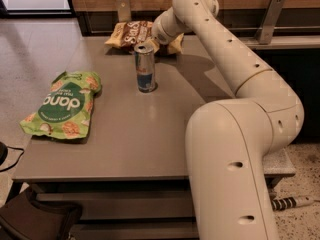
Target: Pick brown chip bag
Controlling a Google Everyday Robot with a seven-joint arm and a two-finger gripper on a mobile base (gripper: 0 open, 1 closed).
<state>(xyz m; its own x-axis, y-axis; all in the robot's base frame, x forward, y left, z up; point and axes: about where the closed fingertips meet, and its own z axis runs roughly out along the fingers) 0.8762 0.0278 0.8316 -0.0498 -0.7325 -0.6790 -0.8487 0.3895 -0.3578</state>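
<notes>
The brown chip bag [131,33] lies at the far edge of the grey table [150,134], with a dark brown middle, tan-yellow ends and white lettering. My gripper [158,38] is at the far end of the cream arm, right at the bag's right half, and mostly hidden behind the wrist. The arm covers the right part of the bag; a tan end [176,44] shows to the right of the wrist.
A silver and blue drink can [145,68] stands upright just in front of the bag and the gripper. A green "dang" bag [62,105] lies at the table's left. A wooden wall with metal brackets [270,19] runs behind the table.
</notes>
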